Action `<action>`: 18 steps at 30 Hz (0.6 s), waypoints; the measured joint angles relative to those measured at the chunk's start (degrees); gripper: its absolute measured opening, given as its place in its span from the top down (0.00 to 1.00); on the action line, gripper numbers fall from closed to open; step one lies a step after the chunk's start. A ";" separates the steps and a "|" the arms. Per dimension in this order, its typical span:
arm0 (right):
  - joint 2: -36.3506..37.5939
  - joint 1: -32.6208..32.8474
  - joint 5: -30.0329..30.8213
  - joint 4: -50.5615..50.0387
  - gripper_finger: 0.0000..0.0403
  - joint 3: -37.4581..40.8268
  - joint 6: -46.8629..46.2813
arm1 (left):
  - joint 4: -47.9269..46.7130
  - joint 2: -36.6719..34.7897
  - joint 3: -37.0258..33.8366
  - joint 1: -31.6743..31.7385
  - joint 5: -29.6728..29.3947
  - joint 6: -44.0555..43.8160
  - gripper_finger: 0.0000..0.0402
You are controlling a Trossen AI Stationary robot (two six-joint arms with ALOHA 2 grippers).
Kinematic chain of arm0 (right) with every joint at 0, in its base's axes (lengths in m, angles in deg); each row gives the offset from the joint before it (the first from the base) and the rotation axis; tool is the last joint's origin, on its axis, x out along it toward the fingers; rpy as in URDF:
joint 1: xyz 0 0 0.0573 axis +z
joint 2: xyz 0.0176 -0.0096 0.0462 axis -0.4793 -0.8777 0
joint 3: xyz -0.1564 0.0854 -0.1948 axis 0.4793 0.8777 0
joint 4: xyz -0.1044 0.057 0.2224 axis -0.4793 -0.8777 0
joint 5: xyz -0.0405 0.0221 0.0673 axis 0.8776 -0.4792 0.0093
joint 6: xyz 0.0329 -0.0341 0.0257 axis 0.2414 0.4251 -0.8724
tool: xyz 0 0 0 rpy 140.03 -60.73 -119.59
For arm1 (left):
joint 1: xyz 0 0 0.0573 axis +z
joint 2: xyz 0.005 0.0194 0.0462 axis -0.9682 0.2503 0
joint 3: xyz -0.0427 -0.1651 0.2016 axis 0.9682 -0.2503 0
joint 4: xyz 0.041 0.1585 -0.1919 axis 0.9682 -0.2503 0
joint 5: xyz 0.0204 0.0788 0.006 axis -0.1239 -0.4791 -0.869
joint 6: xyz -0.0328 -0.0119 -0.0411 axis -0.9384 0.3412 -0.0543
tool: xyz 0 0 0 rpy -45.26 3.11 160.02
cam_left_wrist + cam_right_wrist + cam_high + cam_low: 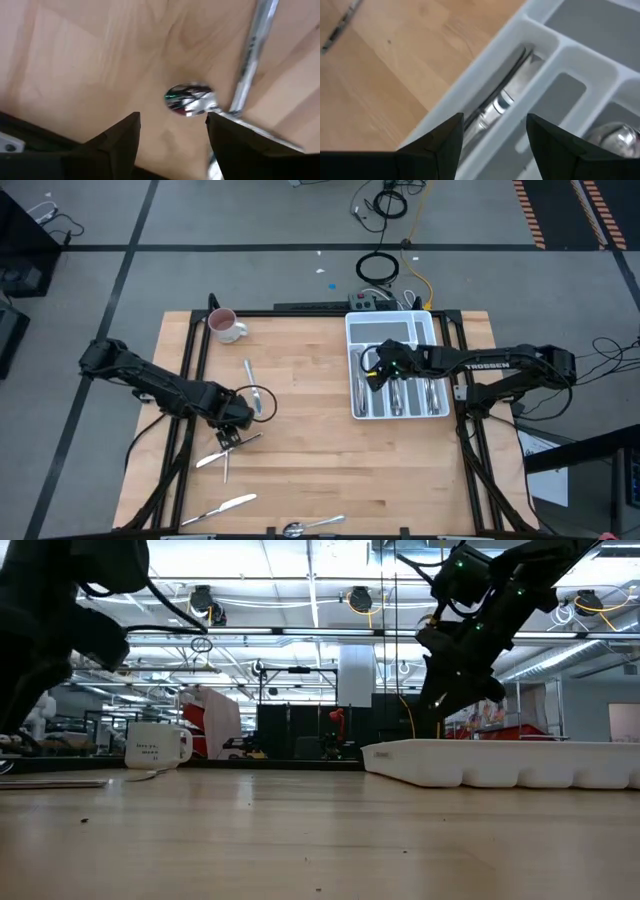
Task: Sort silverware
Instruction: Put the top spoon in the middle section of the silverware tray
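Note:
Silverware lies scattered on the wooden table: a spoon (262, 400), a long piece (248, 373), two crossed pieces (226, 453), a knife (226, 506) and a spoon (312, 525) at the near edge. My left gripper (237, 418) points down, open. In its wrist view the gripper (172, 117) has a spoon bowl (189, 99) lying on the wood between its fingertips, with another piece's handle (250, 55) beside it. My right gripper (372, 375) hangs open over the white tray's (352, 330) left slot, above the silverware (500, 107) lying in it.
A white-and-pink mug (226, 326) stands at the far left of the table. The tray's other slots hold more pieces, among them a spoon bowl (615, 135). Black frame rails run along the table's left (185, 380) and right sides. Bare wood lies between the two arms.

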 joint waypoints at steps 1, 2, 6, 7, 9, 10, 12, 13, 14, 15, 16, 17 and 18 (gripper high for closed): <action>0.00 0.00 0.02 0.62 0.48 0.00 0.00 | -0.08 -0.02 -0.44 0.31 -0.06 1.00 0.42; 0.00 0.00 0.02 1.18 0.48 0.00 -0.12 | 0.02 -0.02 -0.92 0.61 -0.04 1.90 0.42; 0.00 0.00 0.04 2.75 0.48 0.00 -1.72 | 1.84 -0.22 -3.31 1.78 0.14 4.26 0.42; 0.00 0.00 0.04 2.81 0.48 0.00 -1.92 | 2.32 -0.21 -4.19 2.04 0.52 4.88 0.42; 0.00 0.00 0.03 2.62 0.48 0.00 -2.59 | 4.13 -0.16 -5.38 2.35 1.01 5.74 0.42; 0.00 0.00 0.04 2.62 0.48 0.00 -2.80 | 5.06 -0.18 -5.82 2.50 1.15 6.48 0.42; 0.00 0.00 0.02 2.57 0.48 0.00 -2.80 | 7.51 -0.20 -6.66 2.83 1.73 7.64 0.42; 0.00 0.00 0.02 2.53 0.48 0.00 -2.80 | 8.86 -0.20 -6.93 2.92 2.25 7.96 0.42; 0.00 0.00 0.02 2.51 0.48 0.00 -2.82 | 9.97 -0.20 -7.23 3.08 2.95 8.27 0.42; 0.00 0.00 0.02 2.51 0.48 0.00 -2.82 | 11.15 -0.20 -7.65 3.19 3.64 8.45 0.42; 0.00 0.00 0.02 2.51 0.48 0.00 -2.82 | 12.08 -0.20 -7.98 3.20 4.28 8.84 0.42; 0.00 0.00 0.02 2.49 0.48 0.00 -2.82 | 12.86 -0.20 -8.23 3.18 4.64 9.24 0.44; 0.00 0.00 0.02 2.49 0.48 0.00 -2.82 | 13.54 -0.20 -8.48 3.18 4.89 9.31 0.46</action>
